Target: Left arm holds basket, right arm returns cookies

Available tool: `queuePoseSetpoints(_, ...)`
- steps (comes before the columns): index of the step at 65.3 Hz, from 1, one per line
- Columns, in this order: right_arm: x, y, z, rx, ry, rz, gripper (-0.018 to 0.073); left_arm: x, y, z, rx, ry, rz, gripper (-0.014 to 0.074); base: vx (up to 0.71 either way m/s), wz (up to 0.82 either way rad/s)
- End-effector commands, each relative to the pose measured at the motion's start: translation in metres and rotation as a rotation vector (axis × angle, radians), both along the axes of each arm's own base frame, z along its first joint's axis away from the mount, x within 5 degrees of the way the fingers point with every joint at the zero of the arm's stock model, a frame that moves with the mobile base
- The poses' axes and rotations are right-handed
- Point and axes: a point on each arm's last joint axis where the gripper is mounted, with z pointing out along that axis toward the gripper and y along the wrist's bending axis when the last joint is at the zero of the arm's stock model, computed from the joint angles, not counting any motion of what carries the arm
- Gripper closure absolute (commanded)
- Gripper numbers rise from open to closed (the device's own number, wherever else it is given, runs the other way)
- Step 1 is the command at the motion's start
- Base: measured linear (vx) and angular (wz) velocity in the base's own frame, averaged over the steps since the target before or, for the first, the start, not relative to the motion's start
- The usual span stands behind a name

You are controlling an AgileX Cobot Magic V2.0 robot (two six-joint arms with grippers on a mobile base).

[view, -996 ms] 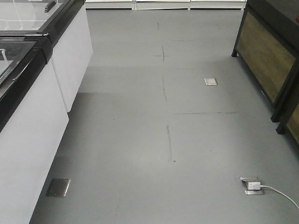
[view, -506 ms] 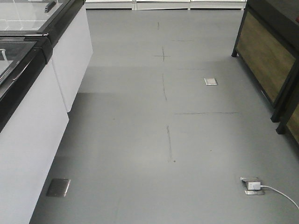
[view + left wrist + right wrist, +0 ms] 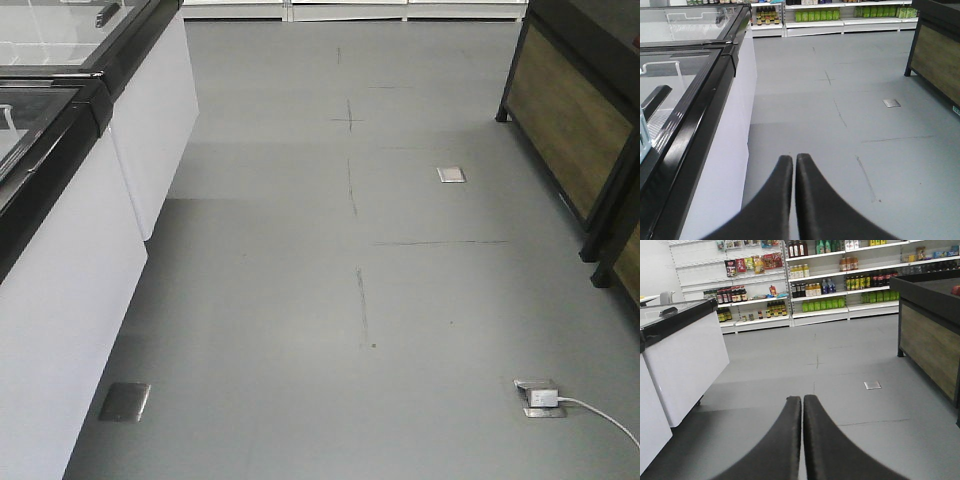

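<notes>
Pincer tips pressed together on both, L pincer [image 3: 794, 158] & R pincer [image 3: 802, 398], bases cut off at frame btm

I can't read any text on my feeds. Far ahead of the right claw [image 3: 802, 399], the shelf bottles [image 3: 822, 304] and the hanging packets [image 3: 752, 264] above them have labels, but the lettering is too small to make out. Far ahead of the left claw [image 3: 793, 157], the green bottles [image 3: 817, 15] show only colour. To its right, a small teal tag [image 3: 956, 110] on the wooden cabinet [image 3: 935, 62] is blurred.
</notes>
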Motion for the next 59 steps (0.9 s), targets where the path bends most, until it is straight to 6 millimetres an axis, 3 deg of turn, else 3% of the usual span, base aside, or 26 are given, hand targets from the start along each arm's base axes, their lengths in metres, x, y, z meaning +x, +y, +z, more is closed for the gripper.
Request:
queuePoseSetpoints(1, -0.0009, -0.0002, 0.0070, 0.000, -0.089, -0.002, 0.0567, 0.0031, 0.0000, 0.0167, -0.014, -0.094, 0.003, 0.0596, 0.00, 0.00)
queuePoseSetpoints(17, -0.0009, -0.0002, 0.0070, 0.000, -0.089, -0.002, 0.0567, 0.0027, -0.0001, 0.0147, -0.009, -0.072, 0.002, 0.0486, 0.00, 0.00)
queuePoseSetpoints(38, -0.0009, -0.0002, 0.0070, 0.000, -0.089, -0.002, 0.0567, 0.0027, -0.0001, 0.0144, -0.009, -0.069, 0.001, 0.0197, 0.00, 0.00)
queuePoseSetpoints(49, -0.0009, -0.0002, 0.0070, 0.000, -0.089, -0.002, 0.0567, 0.0026, -0.0002, 0.0138, -0.036, -0.061, 0.006, 0.0171, 0.00, 0.00)
queuePoseSetpoints(59, -0.0009, -0.0002, 0.0070, 0.000, -0.089, -0.002, 0.0567, 0.0023, -0.0012, 0.0137, -0.243, -0.046, 0.040, 0.0171, 0.00, 0.00)
